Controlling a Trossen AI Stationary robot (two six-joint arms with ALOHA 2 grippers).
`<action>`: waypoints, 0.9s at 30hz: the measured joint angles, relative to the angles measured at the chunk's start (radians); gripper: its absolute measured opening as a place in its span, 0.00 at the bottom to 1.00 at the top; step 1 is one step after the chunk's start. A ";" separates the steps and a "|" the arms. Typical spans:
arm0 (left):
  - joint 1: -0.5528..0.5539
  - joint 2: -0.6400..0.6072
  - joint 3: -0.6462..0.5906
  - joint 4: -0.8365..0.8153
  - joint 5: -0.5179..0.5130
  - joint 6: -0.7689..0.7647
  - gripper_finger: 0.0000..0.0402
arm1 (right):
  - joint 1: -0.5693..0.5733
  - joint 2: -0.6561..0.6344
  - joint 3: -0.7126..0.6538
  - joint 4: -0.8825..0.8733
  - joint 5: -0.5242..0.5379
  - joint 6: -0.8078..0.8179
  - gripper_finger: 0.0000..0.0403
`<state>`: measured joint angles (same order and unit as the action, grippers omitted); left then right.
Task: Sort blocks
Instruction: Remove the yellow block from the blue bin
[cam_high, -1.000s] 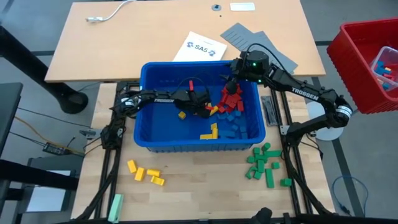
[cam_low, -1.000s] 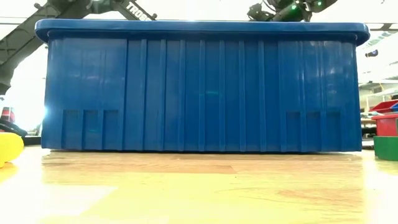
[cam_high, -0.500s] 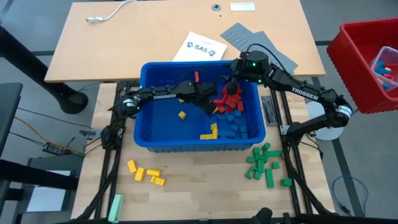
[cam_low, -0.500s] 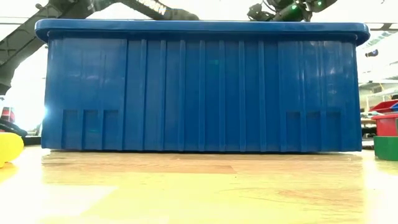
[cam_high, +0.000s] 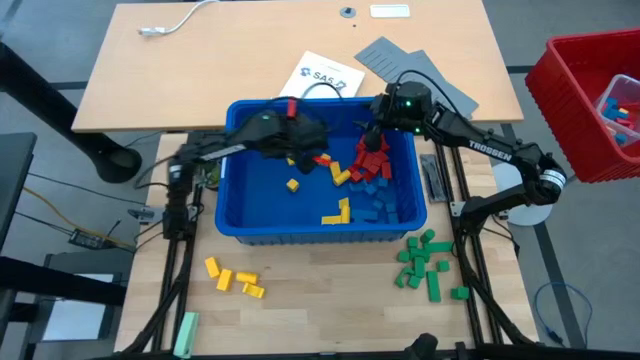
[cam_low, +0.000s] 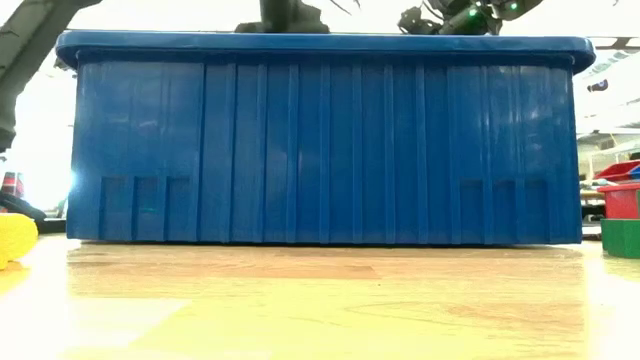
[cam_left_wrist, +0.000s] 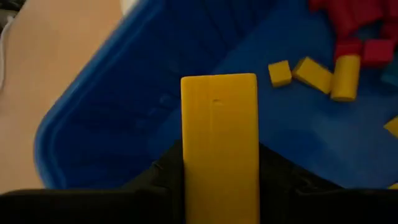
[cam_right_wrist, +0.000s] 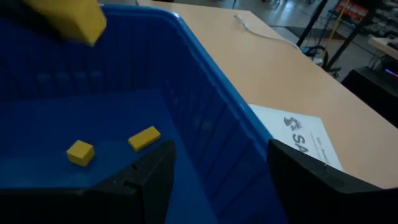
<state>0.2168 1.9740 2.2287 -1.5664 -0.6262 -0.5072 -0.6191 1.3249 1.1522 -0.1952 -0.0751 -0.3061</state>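
Blocks, small plastic rectangular bricks, spread in and around the deep blue plastic bin (cam_high: 232, 225). Inside the bin, toward its right side: red bricks (cam_high: 370, 158) piled against blue ones (cam_high: 378, 195), with loose yellow bricks (cam_high: 338, 212) near the middle of the floor. Outside the bin, on the pale wooden table (cam_high: 320, 290): a yellow group (cam_high: 232, 279) just off the front-left corner, a green group (cam_high: 425, 262) just off the front-right corner. Left gripper (cam_left_wrist: 219, 163) raised above the bin's rear-left part, fingers clamped on one upright yellow brick (cam_left_wrist: 219, 146) that stands up between them. Right gripper (cam_right_wrist: 214, 168) raised above the bin at its rear-right corner, over the red pile, fingers part open with nothing between them. White printed sheet (cam_high: 320, 76) lying just behind the bin's rear wall.
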 joint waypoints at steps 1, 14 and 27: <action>-0.009 -0.039 -0.026 0.001 0.001 -0.023 0.36 | 0.000 0.000 0.000 -0.002 -0.002 0.000 0.59; -0.161 -0.457 -0.272 -0.005 0.074 -0.272 0.36 | -0.001 0.000 -0.046 0.034 -0.004 0.000 0.59; -0.545 -0.707 -0.599 0.003 0.400 -0.723 0.36 | -0.001 -0.001 -0.046 0.103 -0.004 -0.002 0.59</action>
<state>-0.3287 1.2668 1.6293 -1.5630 -0.2266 -1.2304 -0.6197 1.3243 1.1065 -0.0927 -0.0795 -0.3078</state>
